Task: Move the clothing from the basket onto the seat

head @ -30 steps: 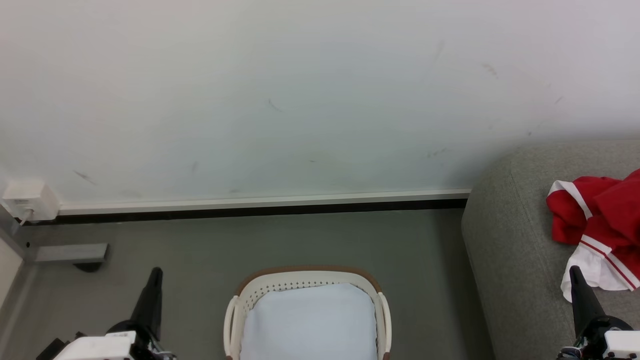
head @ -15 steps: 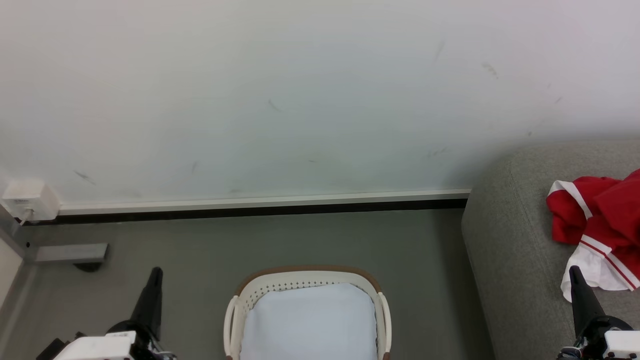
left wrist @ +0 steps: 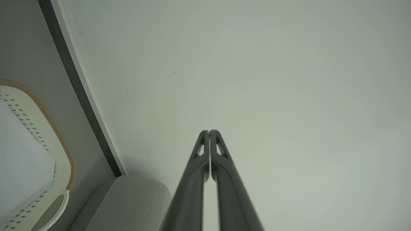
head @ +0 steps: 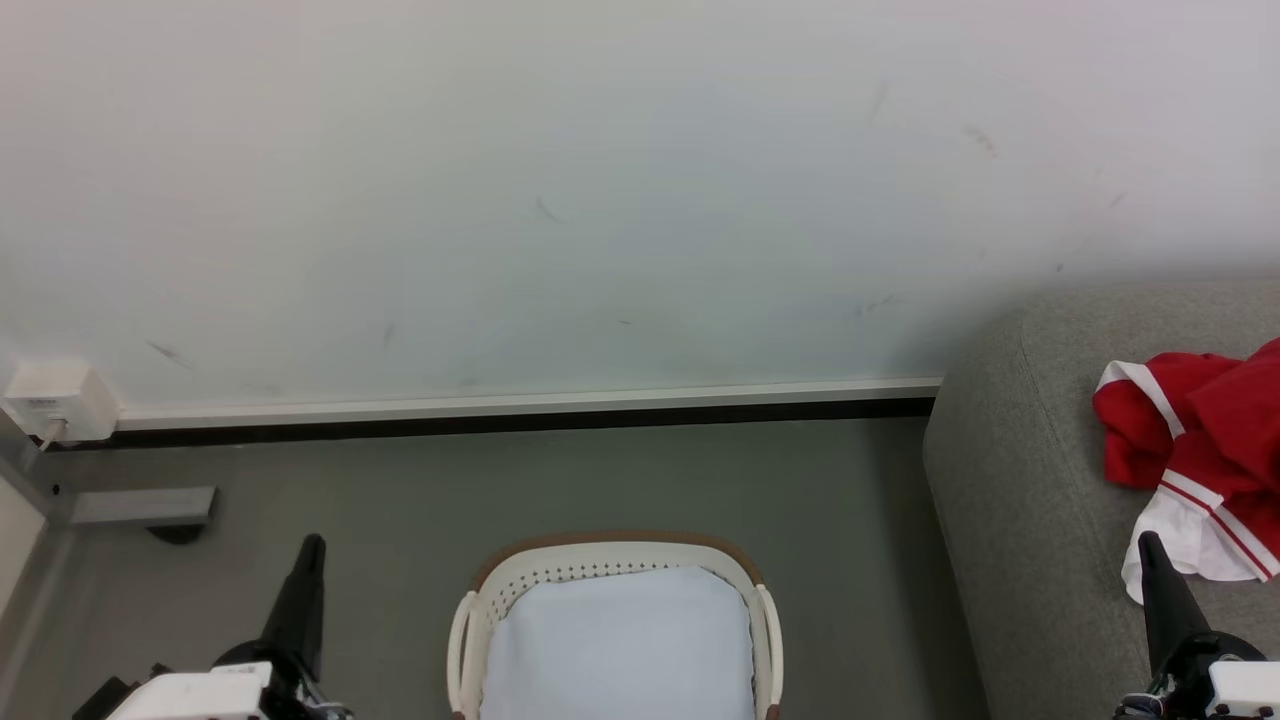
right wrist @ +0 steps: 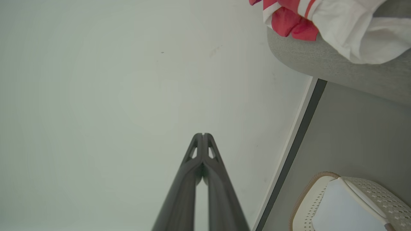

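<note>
The red clothing [head: 1195, 440] with white bands lies bunched on the grey sofa seat [head: 1030, 480] at the right edge of the head view; in the right wrist view the clothing [right wrist: 292, 22] hangs over the sofa's rounded edge [right wrist: 321, 64]. The cream basket [head: 510, 580] with a brown rim stands on the floor at bottom centre, with a flat white lining cloth [head: 620, 640] inside. My left gripper [head: 310, 548] is shut at the lower left, left of the basket. My right gripper [head: 1148, 545] is shut just below the clothing's white hem. Both wrist views show fingertips pressed together [left wrist: 209, 132] [right wrist: 203, 135].
A pale wall [head: 600, 200] with a white-and-black baseboard [head: 520, 410] runs behind the basket. A white socket box [head: 55, 400] and a grey bracket [head: 140, 505] sit at the left. Grey floor [head: 850, 500] lies between basket and sofa.
</note>
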`<state>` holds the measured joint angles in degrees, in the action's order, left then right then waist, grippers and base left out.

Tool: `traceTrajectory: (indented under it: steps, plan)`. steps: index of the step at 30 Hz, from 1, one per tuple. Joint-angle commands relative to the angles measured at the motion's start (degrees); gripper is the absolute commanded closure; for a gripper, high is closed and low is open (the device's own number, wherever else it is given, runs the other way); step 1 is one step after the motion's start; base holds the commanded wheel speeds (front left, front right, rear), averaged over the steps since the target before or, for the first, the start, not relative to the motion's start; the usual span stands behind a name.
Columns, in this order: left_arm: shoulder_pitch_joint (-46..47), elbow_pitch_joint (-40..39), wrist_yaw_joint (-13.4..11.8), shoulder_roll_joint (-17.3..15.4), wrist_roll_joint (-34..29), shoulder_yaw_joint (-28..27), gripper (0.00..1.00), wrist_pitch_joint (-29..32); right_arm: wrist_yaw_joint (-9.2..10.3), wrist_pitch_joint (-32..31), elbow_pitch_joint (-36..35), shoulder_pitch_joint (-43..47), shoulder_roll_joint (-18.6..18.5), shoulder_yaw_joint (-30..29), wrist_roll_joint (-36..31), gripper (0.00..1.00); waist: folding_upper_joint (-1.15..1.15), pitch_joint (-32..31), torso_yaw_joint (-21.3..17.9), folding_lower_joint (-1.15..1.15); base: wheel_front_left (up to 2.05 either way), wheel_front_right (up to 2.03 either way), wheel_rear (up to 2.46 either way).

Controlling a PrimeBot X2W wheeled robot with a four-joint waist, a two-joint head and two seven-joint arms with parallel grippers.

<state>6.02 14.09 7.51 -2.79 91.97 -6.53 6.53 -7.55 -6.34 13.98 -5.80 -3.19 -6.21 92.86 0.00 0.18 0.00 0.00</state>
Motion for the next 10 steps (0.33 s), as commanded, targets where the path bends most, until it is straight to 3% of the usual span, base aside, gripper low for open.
traceTrajectory:
  steps: [1, 10]
  plan:
    - [0.44, -0.19, -0.04, -0.14, 0.81, -0.04, 1.00, 0.21, 0.12, -0.05, -0.07, -0.68, 0.07, -0.24, -0.37, 1.00, 0.00, 0.00, 0.00, 0.00, 0.00, 0.00, 0.00]
    - [0.44, -0.18, -0.04, -0.14, 0.81, -0.04, 1.00, 0.20, 0.12, -0.02, -0.07, -0.68, 0.10, -0.28, -0.43, 1.00, 0.00, 0.00, 0.00, 0.00, 0.00, 0.00, 0.00]
